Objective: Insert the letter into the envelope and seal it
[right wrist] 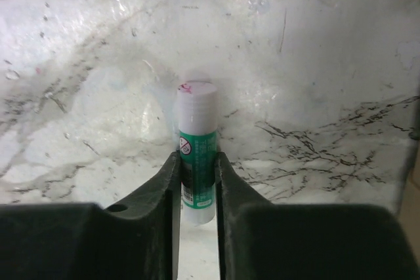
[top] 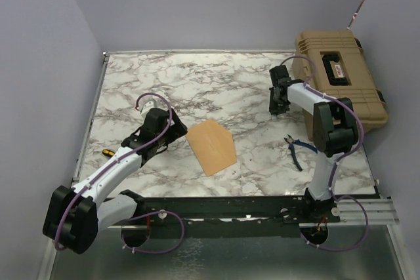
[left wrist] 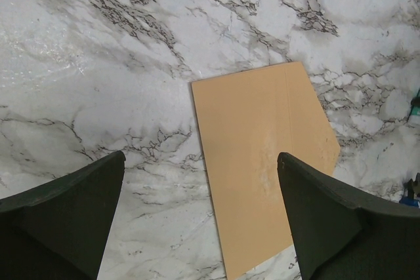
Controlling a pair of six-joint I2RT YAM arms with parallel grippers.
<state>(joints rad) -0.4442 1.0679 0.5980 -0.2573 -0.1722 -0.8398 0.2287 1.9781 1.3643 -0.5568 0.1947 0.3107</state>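
The orange-brown envelope [top: 211, 145] lies flat on the marble table, its five-sided outline pointing to the right. In the left wrist view the envelope [left wrist: 262, 155] lies below and ahead of my fingers. No separate pale letter sheet shows in any view. My left gripper [top: 174, 129] is open and empty, just left of the envelope; its jaws [left wrist: 200, 162] stand wide apart above the envelope's left edge. My right gripper [top: 279, 105] is at the far right of the table, shut [right wrist: 197, 162] on a white and green glue stick [right wrist: 197, 122] with its cap on.
A tan tool case [top: 341, 77] stands at the back right. Blue-handled pliers [top: 295, 149] lie right of the envelope near the right arm. A yellow-handled screwdriver [top: 106, 153] lies at the table's left edge.
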